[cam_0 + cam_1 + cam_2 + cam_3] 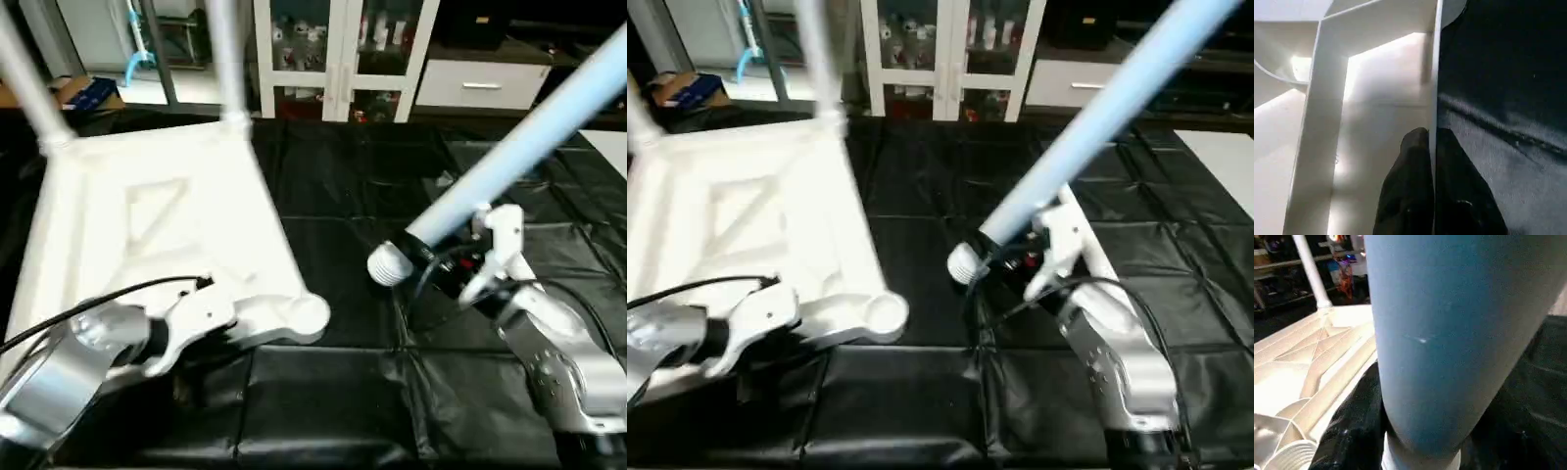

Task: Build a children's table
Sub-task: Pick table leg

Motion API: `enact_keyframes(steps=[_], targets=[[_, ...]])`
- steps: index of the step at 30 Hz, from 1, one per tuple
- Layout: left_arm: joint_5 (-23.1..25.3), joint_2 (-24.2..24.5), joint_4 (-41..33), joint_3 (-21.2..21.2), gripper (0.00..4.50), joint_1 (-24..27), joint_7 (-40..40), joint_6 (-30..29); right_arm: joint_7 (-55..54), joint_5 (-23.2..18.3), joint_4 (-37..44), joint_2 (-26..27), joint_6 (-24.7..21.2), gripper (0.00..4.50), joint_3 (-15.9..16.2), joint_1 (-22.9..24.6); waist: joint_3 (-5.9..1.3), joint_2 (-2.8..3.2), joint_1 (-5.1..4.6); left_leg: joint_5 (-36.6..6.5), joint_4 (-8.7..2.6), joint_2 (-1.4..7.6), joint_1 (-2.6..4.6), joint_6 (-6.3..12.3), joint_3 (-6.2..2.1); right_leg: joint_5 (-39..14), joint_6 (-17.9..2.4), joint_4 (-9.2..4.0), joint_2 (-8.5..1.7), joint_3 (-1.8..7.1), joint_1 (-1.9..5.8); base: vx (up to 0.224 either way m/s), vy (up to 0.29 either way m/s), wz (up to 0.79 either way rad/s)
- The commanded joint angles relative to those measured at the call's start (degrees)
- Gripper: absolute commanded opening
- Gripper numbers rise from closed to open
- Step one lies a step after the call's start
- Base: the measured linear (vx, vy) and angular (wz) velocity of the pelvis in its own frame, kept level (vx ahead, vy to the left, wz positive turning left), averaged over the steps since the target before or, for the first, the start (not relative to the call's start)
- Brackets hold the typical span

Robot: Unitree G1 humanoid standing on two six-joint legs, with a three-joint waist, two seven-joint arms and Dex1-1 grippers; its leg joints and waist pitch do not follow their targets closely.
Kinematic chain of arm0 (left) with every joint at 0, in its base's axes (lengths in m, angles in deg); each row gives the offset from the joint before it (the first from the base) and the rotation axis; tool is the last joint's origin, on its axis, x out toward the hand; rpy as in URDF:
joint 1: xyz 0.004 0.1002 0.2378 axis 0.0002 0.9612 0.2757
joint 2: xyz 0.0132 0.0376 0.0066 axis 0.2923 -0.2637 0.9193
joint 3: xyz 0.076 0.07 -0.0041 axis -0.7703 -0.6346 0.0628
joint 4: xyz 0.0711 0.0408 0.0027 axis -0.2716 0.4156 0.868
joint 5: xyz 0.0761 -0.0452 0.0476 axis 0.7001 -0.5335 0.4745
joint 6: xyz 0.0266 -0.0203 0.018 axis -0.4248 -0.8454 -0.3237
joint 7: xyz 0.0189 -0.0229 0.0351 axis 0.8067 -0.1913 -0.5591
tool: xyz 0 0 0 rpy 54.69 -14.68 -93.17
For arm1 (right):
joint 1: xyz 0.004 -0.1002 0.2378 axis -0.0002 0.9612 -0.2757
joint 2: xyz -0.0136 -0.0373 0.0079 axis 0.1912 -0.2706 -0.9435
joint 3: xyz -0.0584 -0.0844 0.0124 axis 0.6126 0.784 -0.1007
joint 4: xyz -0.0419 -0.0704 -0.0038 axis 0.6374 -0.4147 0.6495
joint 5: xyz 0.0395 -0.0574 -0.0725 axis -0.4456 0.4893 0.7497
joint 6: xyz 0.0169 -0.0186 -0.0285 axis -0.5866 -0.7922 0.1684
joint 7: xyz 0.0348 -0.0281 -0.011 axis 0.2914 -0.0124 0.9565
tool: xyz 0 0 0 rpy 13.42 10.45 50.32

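The white tabletop (147,215) is seen lying upside down on the black-covered worktop (343,186), its ribbed underside turned up, toward the robot's left. Two legs are already stood in its far corner sockets: one leg (227,59) at the far right corner and another leg (24,78) at the far left corner, both rising out of the top of the head views. The near right corner socket (304,315) is left empty, its round opening facing up. The left hand (1431,147) is pinched shut on the tabletop's near edge wall, one black finger (1410,181) set on the inner side of the thin wall and the other on the outer side, just left of the empty socket. A third leg (519,147) is held by the right hand (453,257), well to the right of the tabletop and apart from it. This leg is tilted, its ribbed plug end (389,264) pointing down and left toward the worktop, its long shaft slanting up to the right. The right hand is closed about the leg just above the plug end. The plug end is kept clear of the tabletop, with bare black cover between it and the empty socket.
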Motion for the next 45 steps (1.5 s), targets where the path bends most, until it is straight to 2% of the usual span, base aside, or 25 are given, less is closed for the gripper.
enact_keyframes(steps=[1,3,5,6,7,10,11,12,14,15,16,20,23,25,27,28,30,31,35,38,39,40,42,43,45], targets=[[2.01,0.67,-0.16,-0.12,0.01,2.03,-2.60,-4.18,0.13,1.04,-0.74,0.15,1.10,1.83,0.04,-0.96,-3.21,1.11,1.30,-9.62,-4.43,3.78,0.64,2.72,-1.72,-5.14,-15.30,-3.51,-3.26,2.24,2.80,0.000,0.000,0.00],[1.23,-1.83,-1.69,0.34,0.01,1.63,-4.56,-1.54,0.11,1.22,-1.03,0.41,1.35,1.83,0.06,-1.15,-3.16,0.86,1.89,-9.88,-4.34,3.81,0.95,2.32,-1.41,-4.02,-15.70,-3.57,-2.94,2.29,2.61,0.000,0.000,0.00],[0.02,-5.94,-1.20,-0.37,0.01,-0.04,-6.05,4.72,-0.03,1.14,-1.18,0.70,1.48,1.83,-0.10,-1.32,-3.04,0.23,2.32,-11.01,-4.44,3.74,0.96,2.15,-1.32,-5.87,-15.26,-3.87,-2.86,2.31,2.63,0.000,0.000,0.00],[-0.39,-7.21,-1.25,-0.66,0.01,-0.48,-6.31,6.33,-0.08,1.04,-1.28,0.76,1.57,1.83,-0.14,-1.39,-3.10,0.40,2.54,-11.26,-4.38,3.75,1.07,1.91,-1.27,-6.44,-15.06,-3.79,-2.93,2.38,2.63,0.000,0.000,0.00],[1.34,-9.15,1.00,-2.09,0.01,-2.06,-8.07,11.03,-0.43,1.26,-1.67,0.89,1.88,1.83,-0.16,-1.52,-3.23,0.43,3.05,-11.01,-4.34,3.85,1.34,1.63,-1.17,-6.55,-14.78,-3.82,-2.95,2.47,2.44,0.000,0.000,0.00],[2.32,-9.68,2.45,-3.42,0.01,-2.90,-8.25,14.75,-0.66,1.24,-1.93,1.04,2.10,1.83,-0.32,-1.61,-3.38,0.48,3.96,-9.79,-4.23,3.83,1.55,1.67,-1.07,-4.36,-13.91,-3.57,-2.70,2.51,2.23,0.000,0.000,0.00],[2.28,-10.54,3.93,-4.21,0.01,-3.50,-7.95,17.69,-1.18,1.09,-2.03,1.22,2.15,1.83,-0.77,-1.76,-3.39,-0.21,3.90,-9.34,-4.22,3.83,1.48,1.90,-0.91,-4.01,-13.82,-3.53,-2.66,2.54,2.29,0.000,0.000,0.00],[2.16,-11.12,4.51,-4.51,0.01,-3.92,-7.88,18.65,-1.36,0.94,-2.16,1.25,2.16,1.83,-0.96,-1.91,-3.38,-0.06,4.49,-8.69,-4.12,3.83,1.82,2.23,-0.74,-4.46,-13.56,-3.51,-2.75,2.62,1.96,0.000,0.000,0.00],[1.92,-11.93,5.10,-4.91,0.01,-4.60,-7.70,19.82,-1.42,0.85,-2.22,1.26,2.17,1.83,-1.18,-2.00,-3.39,0.10,5.02,-8.18,-4.15,3.96,1.74,1.98,-0.65,-4.96,-13.11,-3.48,-2.84,2.65,2.03,0.000,0.000,0.00],[1.66,-12.58,5.59,-5.09,0.01,-5.15,-7.44,21.17,-1.50,0.88,-2.08,1.36,2.11,1.83,-1.33,-1.91,-3.42,-0.58,4.97,-7.82,-4.11,3.94,1.62,2.10,-0.48,-4.88,-12.88,-3.47,-2.77,2.66,2.09,0.000,0.000,0.00],[1.50,-12.95,5.91,-5.17,0.01,-5.45,-7.26,22.07,-1.56,0.93,-1.97,1.45,2.07,1.83,-1.44,-1.83,-3.41,-0.35,5.38,-7.64,-4.09,3.93,1.76,2.18,-0.44,-5.55,-12.40,-3.43,-2.83,2.65,1.95,0.000,0.000,0.00],[0.23,-15.80,7.89,-5.83,0.01,-6.76,-6.45,25.87,-1.91,1.01,-0.90,1.86,1.88,1.83,-1.51,-0.84,-3.36,-0.43,5.70,-8.62,-4.11,4.02,1.95,1.66,0.06,-8.31,-11.22,-3.69,-2.94,2.65,1.57,0.000,0.000,0.00],[-0.21,-15.96,8.27,-6.52,0.01,-7.15,-5.72,27.59,-2.09,0.93,-0.19,1.96,1.63,1.83,-1.51,-0.31,-3.33,-0.43,5.98,-9.85,-4.20,4.02,1.94,1.20,0.11,-10.79,-10.12,-3.95,-2.98,2.73,1.41,0.000,0.000,0.00],[-0.37,-15.99,9.04,-6.90,0.01,-7.40,-5.11,29.51,-2.27,0.71,0.11,2.01,1.46,1.83,-1.52,-0.15,-3.37,-0.44,6.22,-9.42,-4.24,4.07,1.84,1.14,0.08,-10.64,-9.55,-3.92,-2.99,2.72,1.38,0.000,0.000,0.00],[0.48,-15.87,10.91,-8.51,0.01,-8.19,-3.24,33.40,-2.08,0.06,-0.26,1.96,1.50,1.83,-1.85,-0.50,-3.34,-0.61,6.46,-9.95,-4.18,4.01,2.02,1.14,0.26,-11.76,-9.11,-4.12,-2.97,2.80,1.14,0.000,0.000,0.00],[0.48,-15.87,10.91,-8.51,0.01,-8.19,-3.24,33.40,-2.08,0.06,-0.26,1.96,1.50,1.83,-1.85,-0.50,-3.37,-0.69,6.71,-10.12,-4.16,4.06,2.21,1.07,0.35,-12.48,-8.81,-4.09,-2.99,2.86,0.94,0.000,0.000,0.00],[2.45,-15.62,14.21,-10.08,0.01,-10.14,-2.17,36.65,-0.92,-0.54,-0.82,1.50,1.15,1.83,-1.94,-1.14,-3.28,-0.74,6.84,-10.61,-4.19,4.11,2.36,0.90,0.50,-13.73,-8.31,-4.30,-2.96,2.91,0.71,0.000,0.000,0.00],[2.75,-15.90,15.85,-10.05,0.01,-11.19,-1.72,37.93,-0.20,-0.56,-0.71,1.03,1.02,1.83,-1.82,-1.28,-3.30,-0.93,6.76,-10.74,-4.23,4.15,2.24,0.62,0.54,-14.17,-7.97,-4.27,-2.97,2.91,0.78,0.000,0.000,0.00],[2.28,-16.66,17.78,-9.73,0.01,-12.71,-0.73,39.12,0.90,-2.44,0.16,0.90,-0.17,1.83,-2.45,-1.83,-3.44,-1.05,6.48,-10.75,-4.46,4.23,1.62,0.01,0.32,-14.40,-7.37,-3.92,-3.20,2.76,1.19,0.000,0.000,0.00],[2.03,-17.59,18.79,-9.38,0.01,-14.00,-1.14,37.88,2.69,-3.49,1.15,-0.11,-1.94,1.83,-1.81,-2.14,-3.61,-1.46,6.28,-9.41,-4.23,4.22,1.35,0.91,0.39,-12.85,-7.71,-3.71,-3.31,2.77,1.45,0.000,0.000,0.00],[2.38,-17.67,19.09,-9.41,0.01,-14.27,-1.44,37.57,3.06,-3.47,1.26,-0.46,-2.21,1.83,-1.59,-2.11,-3.57,-1.41,6.29,-9.13,-4.22,4.22,1.28,1.15,0.42,-12.72,-7.81,-3.74,-3.33,2.77,1.41,0.000,0.000,0.00],[2.63,-17.74,19.30,-9.44,0.01,-14.47,-1.66,37.35,3.32,-3.46,1.34,-0.71,-2.41,1.83,-1.43,-2.09,-3.60,-1.71,6.16,-8.44,-4.14,4.21,1.11,1.60,0.44,-12.56,-7.86,-3.66,-3.32,2.72,1.51,0.000,0.000,0.00],[4.26,-17.96,21.46,-9.55,0.01,-15.60,-3.16,36.88,4.46,-2.93,1.49,-2.04,-2.86,1.83,-0.72,-1.86,-3.58,-1.62,6.20,-8.16,-3.99,4.18,1.30,1.89,0.59,-12.69,-7.96,-3.79,-3.26,2.77,1.33,0.000,0.000,0.00],[5.49,-18.06,24.10,-9.49,0.01,-16.70,-4.40,36.73,4.95,-2.74,1.44,-2.83,-3.23,1.83,-0.57,-1.86,-3.60,-1.92,6.08,-7.77,-3.90,4.15,1.17,2.04,0.66,-12.41,-7.97,-3.79,-3.25,2.79,1.36,0.000,0.000,0.00],[5.17,-18.42,26.08,-8.82,0.01,-17.29,-4.21,37.50,5.16,-2.45,1.10,-3.53,-3.63,1.83,-0.17,-1.93,-3.65,-1.95,5.99,-7.51,-3.87,4.11,1.09,2.12,0.60,-12.53,-7.88,-3.76,-3.30,2.74,1.44,0.000,0.000,0.00]])
